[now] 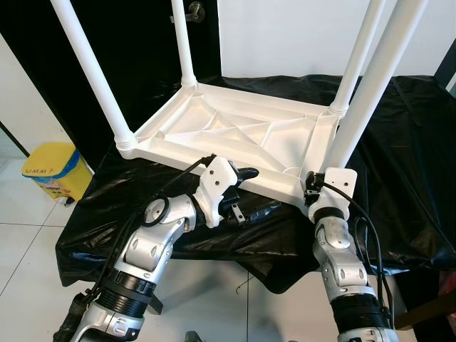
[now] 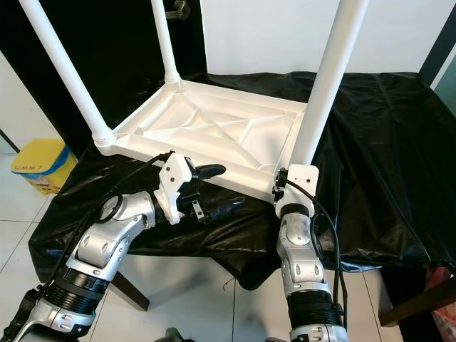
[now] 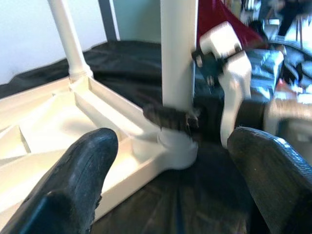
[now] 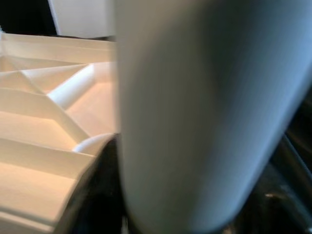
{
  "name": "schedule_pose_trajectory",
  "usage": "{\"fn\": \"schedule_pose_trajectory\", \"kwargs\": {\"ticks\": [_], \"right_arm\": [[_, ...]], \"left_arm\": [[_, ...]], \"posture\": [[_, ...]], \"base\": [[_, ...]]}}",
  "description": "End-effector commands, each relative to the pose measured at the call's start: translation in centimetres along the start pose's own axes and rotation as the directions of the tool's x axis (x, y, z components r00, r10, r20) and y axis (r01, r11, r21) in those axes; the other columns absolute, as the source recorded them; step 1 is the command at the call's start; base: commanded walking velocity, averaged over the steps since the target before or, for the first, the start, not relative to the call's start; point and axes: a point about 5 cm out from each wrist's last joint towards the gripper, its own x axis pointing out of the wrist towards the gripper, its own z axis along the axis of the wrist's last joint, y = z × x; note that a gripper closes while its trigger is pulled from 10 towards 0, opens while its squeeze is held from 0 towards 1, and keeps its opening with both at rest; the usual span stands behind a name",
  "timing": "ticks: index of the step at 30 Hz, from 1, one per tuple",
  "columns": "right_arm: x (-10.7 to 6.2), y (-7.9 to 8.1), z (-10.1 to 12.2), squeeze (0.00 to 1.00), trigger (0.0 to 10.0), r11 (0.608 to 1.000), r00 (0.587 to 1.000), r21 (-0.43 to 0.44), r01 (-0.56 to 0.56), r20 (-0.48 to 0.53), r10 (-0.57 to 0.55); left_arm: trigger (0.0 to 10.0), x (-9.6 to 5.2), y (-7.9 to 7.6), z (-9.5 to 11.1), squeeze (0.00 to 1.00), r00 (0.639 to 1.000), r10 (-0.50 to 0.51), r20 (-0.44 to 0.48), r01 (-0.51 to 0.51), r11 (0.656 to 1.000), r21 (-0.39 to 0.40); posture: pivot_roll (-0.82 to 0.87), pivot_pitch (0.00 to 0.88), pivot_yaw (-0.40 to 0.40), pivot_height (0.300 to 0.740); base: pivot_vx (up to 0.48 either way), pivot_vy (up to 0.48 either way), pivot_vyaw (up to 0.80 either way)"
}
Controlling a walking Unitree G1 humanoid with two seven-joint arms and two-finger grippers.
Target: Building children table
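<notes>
Yellow bin [image 1: 53, 171] on the floor far left. Your white children's table [image 1: 235, 135] lies upside down on the black-covered surface [image 1: 399, 178], legs up. Your left gripper [image 1: 246, 192] sits just beside the table's near edge, fingers spread wide, holding nothing. Your right gripper [image 3: 195, 119] is clamped around the near-right leg [image 2: 324, 85], just above its socket.

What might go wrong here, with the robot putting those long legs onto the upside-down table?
The right gripper is clamped low on the near right leg; such a tall leg might lean or seat crooked in its corner socket. The white tabletop lies on a loose black sheet and may slide. The open left gripper hovers beside the rim and might bump it.
</notes>
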Motion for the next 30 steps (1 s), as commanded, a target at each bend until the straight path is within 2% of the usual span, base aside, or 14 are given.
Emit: {"fn": "schedule_pose_trajectory", "kwargs": {"ticks": [1,2,8,11,12,13,18,20,22,24,26,28,30], "right_arm": [[-0.2,-0.4,-0.3,1.00,10.0,1.000,1.000,-0.012,0.028,-0.014,-0.028],[-0.3,-0.3,0.2,1.00,10.0,1.000,1.000,-0.019,0.015,0.014,-0.014],[-0.7,-0.5,0.7,1.00,10.0,0.999,0.999,-0.044,0.013,0.039,-0.012],[-1.1,-1.1,0.6,1.00,10.0,0.998,0.999,-0.058,0.012,0.042,-0.009],[-1.4,-1.5,0.4,0.57,10.0,0.998,0.999,-0.065,0.009,0.042,-0.007],[-1.7,-1.9,0.3,0.00,10.0,0.997,0.999,-0.073,0.005,0.042,-0.002],[-2.8,-2.6,0.3,0.00,10.0,0.995,0.998,-0.095,-0.029,0.060,0.035],[-4.3,-3.3,0.3,0.00,10.0,0.990,0.993,-0.117,-0.075,0.080,0.085],[-4.3,-3.3,0.3,0.00,10.0,0.990,0.993,-0.117,-0.075,0.080,0.085],[-5.5,-3.6,0.2,0.00,10.0,0.983,0.988,-0.143,-0.114,0.088,0.127],[-5.5,-3.6,0.2,0.00,10.0,0.983,0.988,-0.143,-0.114,0.088,0.127],[-6.9,-3.8,-0.1,0.00,10.0,0.974,0.982,-0.160,-0.160,0.078,0.174],[-7.4,-3.8,-0.1,0.00,10.0,0.970,0.979,-0.163,-0.179,0.072,0.193]], "left_arm": [[10.0,-0.1,0.5,0.4,0.00,0.998,0.069,0.012,-0.069,0.998,-0.006],[10.0,-0.1,0.5,0.7,0.00,0.997,0.067,0.046,-0.065,0.997,-0.034],[10.0,-0.2,0.5,0.9,0.00,0.995,0.078,0.068,-0.075,0.996,-0.048],[10.0,-0.2,0.9,0.8,0.00,0.992,0.099,0.073,-0.096,0.994,-0.052],[10.0,-0.3,1.2,0.8,0.00,0.991,0.114,0.071,-0.111,0.993,-0.049],[10.0,-0.4,1.4,0.7,0.00,0.990,0.125,0.070,-0.122,0.991,-0.046],[10.0,-0.7,2.1,0.6,0.00,0.987,0.148,0.062,-0.145,0.989,-0.040],[10.0,-1.2,3.2,0.3,0.00,0.982,0.183,0.043,-0.182,0.983,-0.028],[10.0,-1.2,3.2,0.3,0.00,0.982,0.183,0.043,-0.182,0.983,-0.028],[10.0,-1.7,4.5,-0.2,0.00,0.973,0.230,0.014,-0.230,0.973,-0.016],[10.0,-1.7,4.5,-0.2,0.00,0.973,0.230,0.014,-0.230,0.973,-0.016],[10.0,-2.3,6.2,-0.9,0.00,0.959,0.281,-0.029,-0.281,0.960,0.011],[10.0,-2.5,6.8,-1.1,0.00,0.955,0.294,-0.044,-0.293,0.956,0.022]], "posture": [[-0.14,0.000,0.011,0.740],[-0.14,0.000,0.010,0.740],[-0.15,0.006,0.010,0.740],[-0.16,0.012,0.011,0.740],[-0.16,0.013,0.011,0.740],[-0.16,0.013,0.011,0.740],[-0.18,0.024,0.017,0.740],[-0.19,0.040,0.025,0.740],[-0.19,0.040,0.025,0.740],[-0.21,0.055,0.038,0.740],[-0.21,0.055,0.038,0.740],[-0.22,0.065,0.054,0.740],[-0.22,0.066,0.056,0.740]], "base": [[0.000,0.000,0.00],[0.000,0.000,0.00],[0.000,0.000,0.00],[0.000,0.000,0.00],[0.000,0.000,0.00],[0.000,0.000,0.00],[0.000,0.000,0.00],[0.000,0.000,0.00],[0.000,0.000,0.00],[0.000,0.000,0.00],[0.000,0.000,0.00],[0.000,0.000,0.00],[0.000,0.000,0.00]]}}
